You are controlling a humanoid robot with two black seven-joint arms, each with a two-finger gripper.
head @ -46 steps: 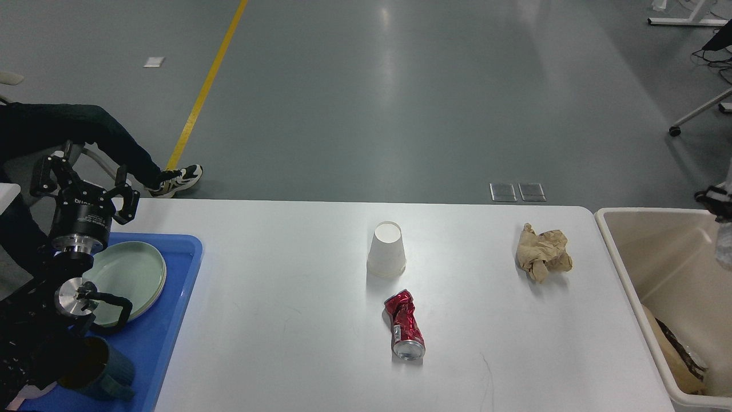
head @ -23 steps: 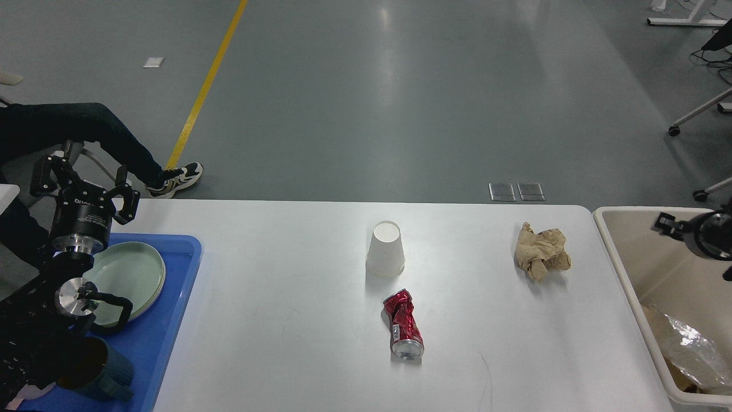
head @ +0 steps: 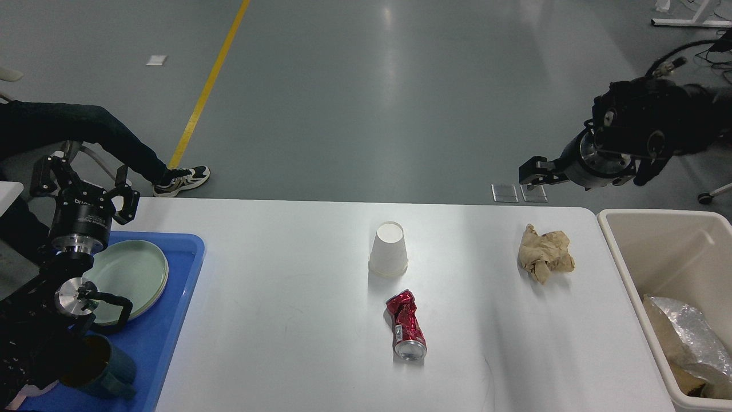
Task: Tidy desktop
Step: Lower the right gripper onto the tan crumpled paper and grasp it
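Desktop (head: 286, 320) partly tidied: dishes lie in the tray (head: 171, 320) below my spread, empty left gripper (head: 86, 180); cup (head: 388, 250), can (head: 406, 325) and paper (head: 544, 253) remain, below-left of my right gripper (head: 529, 173), its closure indiscernible.

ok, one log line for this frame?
left tool: open, over tray | right tool: state unclear, beyond desktop | left on it: cup, can, paper wad

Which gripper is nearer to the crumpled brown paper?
Right. The right gripper hangs just beyond the crumpled brown paper; the left gripper is far across the desktop, over the blue tray.
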